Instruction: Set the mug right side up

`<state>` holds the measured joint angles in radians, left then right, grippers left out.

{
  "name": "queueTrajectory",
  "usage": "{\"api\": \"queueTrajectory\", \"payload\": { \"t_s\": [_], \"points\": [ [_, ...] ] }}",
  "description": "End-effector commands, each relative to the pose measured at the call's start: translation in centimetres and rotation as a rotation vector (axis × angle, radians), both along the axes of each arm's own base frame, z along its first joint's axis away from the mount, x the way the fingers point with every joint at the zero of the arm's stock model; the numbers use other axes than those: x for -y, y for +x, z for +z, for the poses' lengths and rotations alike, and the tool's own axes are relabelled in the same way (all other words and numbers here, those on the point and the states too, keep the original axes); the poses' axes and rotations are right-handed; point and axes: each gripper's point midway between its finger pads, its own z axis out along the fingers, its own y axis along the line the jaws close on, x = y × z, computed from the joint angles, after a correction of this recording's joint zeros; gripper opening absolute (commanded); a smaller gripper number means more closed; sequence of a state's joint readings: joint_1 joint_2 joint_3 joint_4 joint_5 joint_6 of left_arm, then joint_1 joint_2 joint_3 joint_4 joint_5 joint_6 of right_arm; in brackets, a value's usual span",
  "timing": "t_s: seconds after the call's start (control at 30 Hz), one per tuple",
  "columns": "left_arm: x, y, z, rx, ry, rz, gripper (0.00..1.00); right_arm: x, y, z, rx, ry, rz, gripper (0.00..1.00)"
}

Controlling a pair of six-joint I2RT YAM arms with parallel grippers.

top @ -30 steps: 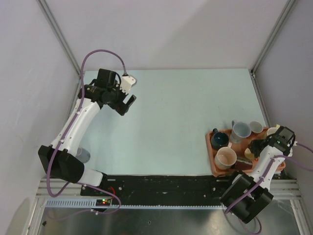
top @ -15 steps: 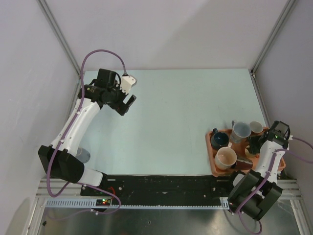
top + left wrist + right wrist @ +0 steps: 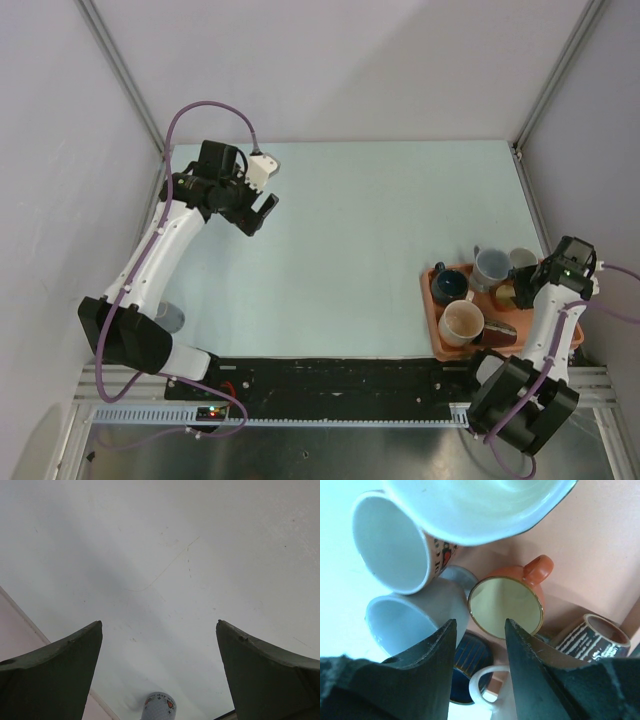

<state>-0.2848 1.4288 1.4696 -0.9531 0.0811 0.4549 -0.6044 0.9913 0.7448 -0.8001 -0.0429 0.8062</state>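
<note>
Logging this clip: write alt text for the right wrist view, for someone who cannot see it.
The open, empty right gripper hangs over an orange mug whose mouth faces the camera, on a tray. Crowded around it: a white mug, a grey mug, a blue mug and a striped mug.

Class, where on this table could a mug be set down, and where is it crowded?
Free: the broad middle of the table, between the left gripper and the orange tray, up to the far wall. Crowded: the tray, packed with mugs.
</note>
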Motion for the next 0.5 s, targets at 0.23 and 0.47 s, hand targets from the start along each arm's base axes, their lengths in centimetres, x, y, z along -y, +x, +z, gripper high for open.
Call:
{"api": "queueTrajectory", "payload": {
  "t_s": [0.23, 0.47],
  "points": [
    [-0.2, 0.6, 1.4, 0.037, 0.007, -0.004, 0.98, -3.2, -2.0, 5.4, -0.075, -0.175, 0.332, 0.55],
    [-0.4, 0.6, 0.9, 0.017, 0.019, -0.006, 0.98, -4.7, -4.9, 5.0, -0.24, -0.164, 0.496, 0.73]
  ]
}}
